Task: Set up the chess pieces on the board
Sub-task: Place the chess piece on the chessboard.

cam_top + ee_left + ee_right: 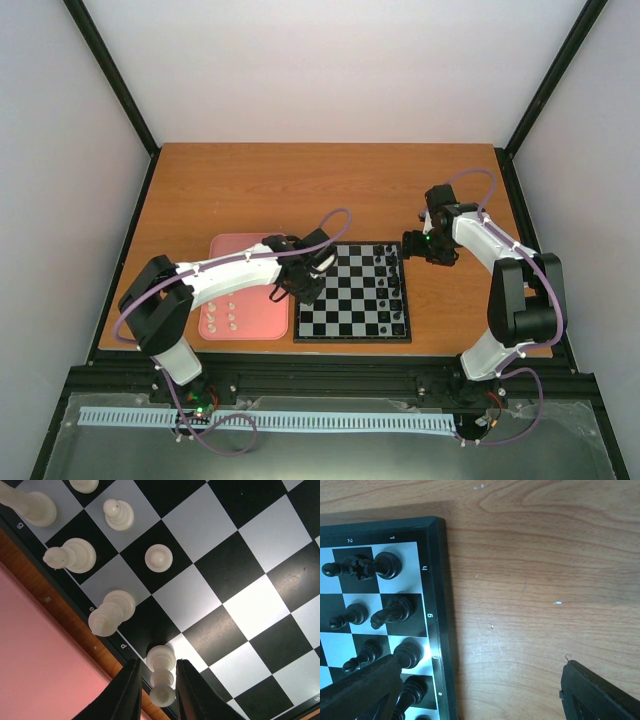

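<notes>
The board (355,300) lies at the table's middle front. In the left wrist view, several white chess pieces (111,612) stand on the board's (250,605) two edge rows. My left gripper (156,667) straddles one white piece (161,677) that stands on an edge square. Its jaws are narrowly apart, with a small gap on the left side. In the top view it (300,285) hangs over the board's left edge. My right gripper (481,662) is wide open and empty over bare wood beside the board's right border (437,580).
A pink tray (245,255) left of the board holds several more white pieces (225,315); its surface also shows in the left wrist view (35,665). Black pieces (387,565) fill the board's right rows (392,285). Black frame rails bound the table.
</notes>
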You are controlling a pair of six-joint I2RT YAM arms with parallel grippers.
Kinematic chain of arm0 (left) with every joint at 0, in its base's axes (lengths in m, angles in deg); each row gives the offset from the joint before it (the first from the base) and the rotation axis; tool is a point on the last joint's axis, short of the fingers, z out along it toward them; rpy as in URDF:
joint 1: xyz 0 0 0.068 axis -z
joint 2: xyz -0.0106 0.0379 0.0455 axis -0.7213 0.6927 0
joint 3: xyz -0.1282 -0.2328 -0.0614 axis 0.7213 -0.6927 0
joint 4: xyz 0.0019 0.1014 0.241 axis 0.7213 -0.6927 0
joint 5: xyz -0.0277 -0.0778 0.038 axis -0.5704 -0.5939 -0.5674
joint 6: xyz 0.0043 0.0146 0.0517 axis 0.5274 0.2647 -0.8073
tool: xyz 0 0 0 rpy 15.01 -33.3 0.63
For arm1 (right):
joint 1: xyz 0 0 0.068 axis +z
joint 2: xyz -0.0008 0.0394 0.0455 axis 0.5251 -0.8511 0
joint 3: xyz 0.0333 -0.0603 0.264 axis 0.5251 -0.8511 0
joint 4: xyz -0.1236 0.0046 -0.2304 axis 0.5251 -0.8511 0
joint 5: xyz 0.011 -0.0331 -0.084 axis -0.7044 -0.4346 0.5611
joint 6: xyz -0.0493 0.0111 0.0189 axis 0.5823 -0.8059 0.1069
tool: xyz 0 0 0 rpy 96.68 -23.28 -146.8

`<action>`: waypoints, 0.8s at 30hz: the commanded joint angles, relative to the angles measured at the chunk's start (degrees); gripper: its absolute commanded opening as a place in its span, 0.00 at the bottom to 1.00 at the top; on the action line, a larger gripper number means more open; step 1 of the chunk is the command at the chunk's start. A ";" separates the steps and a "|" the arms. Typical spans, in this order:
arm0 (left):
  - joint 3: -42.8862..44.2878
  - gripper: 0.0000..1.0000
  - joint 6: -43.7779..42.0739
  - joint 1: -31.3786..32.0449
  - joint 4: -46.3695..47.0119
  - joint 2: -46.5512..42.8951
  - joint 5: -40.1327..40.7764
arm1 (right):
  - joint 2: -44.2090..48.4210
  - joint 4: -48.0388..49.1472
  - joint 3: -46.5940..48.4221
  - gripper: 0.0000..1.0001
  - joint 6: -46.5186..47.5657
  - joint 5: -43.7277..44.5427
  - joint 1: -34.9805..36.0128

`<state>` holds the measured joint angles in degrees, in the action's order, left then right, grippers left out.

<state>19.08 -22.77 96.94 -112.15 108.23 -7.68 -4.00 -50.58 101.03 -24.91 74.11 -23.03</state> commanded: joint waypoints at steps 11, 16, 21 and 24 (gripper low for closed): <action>-0.71 0.23 0.37 0.32 1.44 -0.16 4.31 | -0.42 0.33 -0.41 1.00 0.53 0.23 -0.12; -1.54 0.25 0.65 0.36 0.97 -1.58 3.71 | -0.50 0.42 -0.59 1.00 0.44 0.15 -0.12; -0.68 0.27 0.85 0.36 0.76 -1.93 4.18 | -0.75 0.55 -0.36 1.00 0.45 -0.22 -0.12; -0.15 0.25 0.99 0.39 0.79 -1.84 4.14 | -0.76 0.43 -0.31 1.00 0.44 -0.14 -0.12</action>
<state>17.49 -22.47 96.94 -111.52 107.93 -4.09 -4.11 -50.56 101.03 -24.91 74.00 -23.03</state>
